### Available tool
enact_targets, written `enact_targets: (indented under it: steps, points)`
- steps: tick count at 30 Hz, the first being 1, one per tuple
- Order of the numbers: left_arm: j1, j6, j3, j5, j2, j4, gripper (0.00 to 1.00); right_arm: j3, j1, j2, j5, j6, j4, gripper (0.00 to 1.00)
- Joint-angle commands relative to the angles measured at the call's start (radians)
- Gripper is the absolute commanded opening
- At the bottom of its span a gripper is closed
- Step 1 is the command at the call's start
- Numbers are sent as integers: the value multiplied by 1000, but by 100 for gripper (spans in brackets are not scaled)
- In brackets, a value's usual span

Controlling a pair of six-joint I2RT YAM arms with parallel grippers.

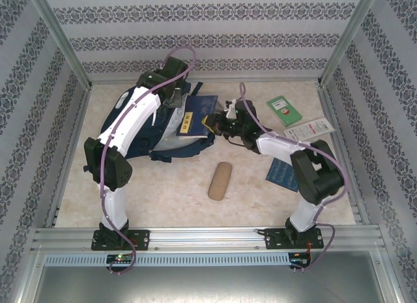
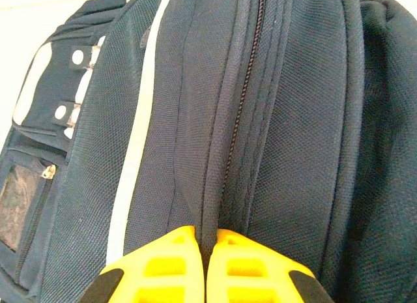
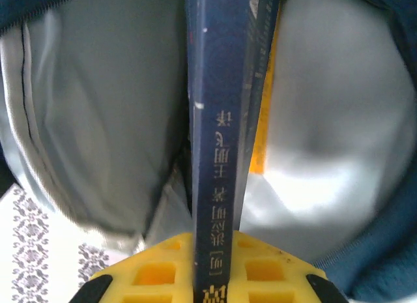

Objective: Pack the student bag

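The student bag [image 1: 146, 130], a large navy backpack, lies at the back left of the table with its mouth facing right. My left gripper [image 1: 171, 94] reaches over its top. In the left wrist view the yellow jaws [image 2: 208, 251] are shut on a fold of the bag's fabric [image 2: 293, 120] beside the zipper. My right gripper [image 1: 220, 124] is shut on a navy book [image 1: 199, 113] that pokes into the bag's mouth. The right wrist view has the book's spine [image 3: 218, 153] clamped by that gripper [image 3: 218, 251], with the grey lining [image 3: 98, 120] on both sides.
A tan pencil case [image 1: 220, 180] lies mid-table in front of the bag. A green book [image 1: 285, 111] and a white pamphlet [image 1: 309, 128] sit at the back right. Another blue book [image 1: 280, 174] lies partly under the right arm.
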Motion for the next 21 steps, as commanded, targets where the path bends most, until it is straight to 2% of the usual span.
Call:
enact_targets:
  steps: [1,6,14,18,19,21]
  points:
    - [15,-57,61,49,-55,48,0,114,29,80,-12,68,152,0]
    - [26,-87,73,85,-52,54,0,266,78,247,21,143,186,0]
    - [33,-109,71,136,-45,46,0,488,179,466,128,179,192,0]
    - [38,-104,64,138,-51,46,0,620,207,579,140,214,180,0]
    - [40,-105,57,140,-55,50,0,654,212,606,138,221,166,1]
    - [44,-106,46,152,-59,58,0,691,219,644,153,236,160,11]
